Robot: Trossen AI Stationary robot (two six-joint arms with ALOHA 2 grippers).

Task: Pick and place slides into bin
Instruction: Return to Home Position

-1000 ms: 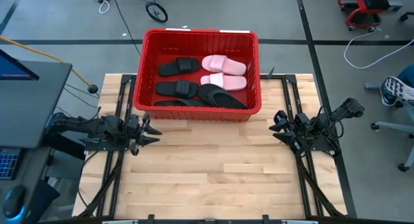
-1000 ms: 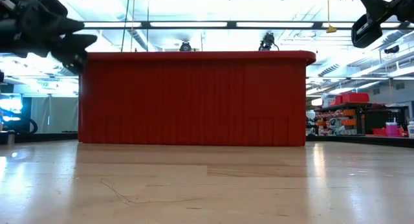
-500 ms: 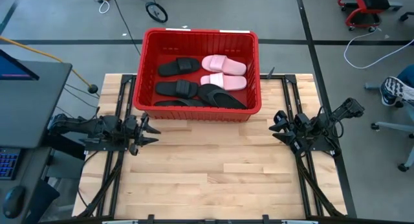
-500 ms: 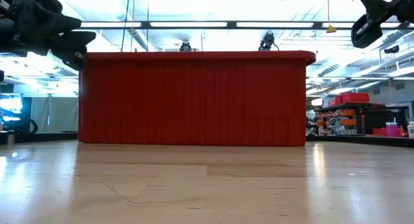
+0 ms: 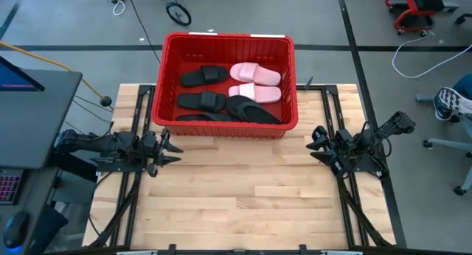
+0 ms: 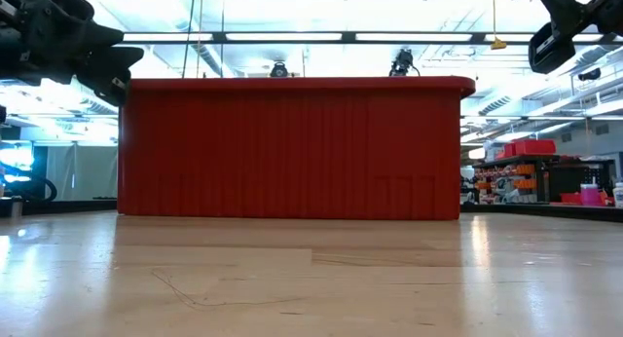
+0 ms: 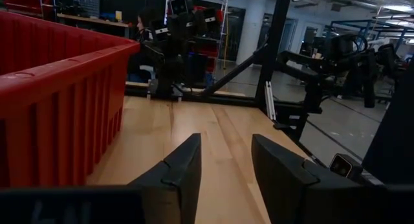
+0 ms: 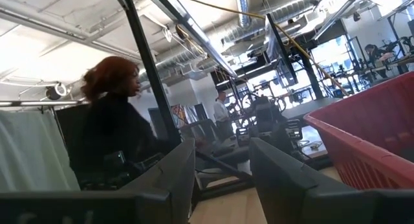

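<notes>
The red bin (image 5: 228,130) stands on the table's far middle; it also shows in the low view (image 6: 292,147). Inside it lie several black slides (image 5: 203,100) and two pale pink slides (image 5: 256,74), resting flat on the bin's floor. My left gripper (image 5: 175,150) hangs open and empty at the table's left side, just near of the bin's left corner, fingers pointing right. My right gripper (image 5: 316,144) hangs open and empty at the table's right side, fingers pointing left. The left wrist view shows its fingers (image 7: 223,162) apart, and the right wrist view shows the right fingers (image 8: 220,166) apart.
Bare wooden tabletop (image 5: 243,196) spreads near of the bin, between the two arms. Black frame rails (image 5: 133,189) run along both sides. A person (image 8: 113,133) shows beyond the table in the right wrist view.
</notes>
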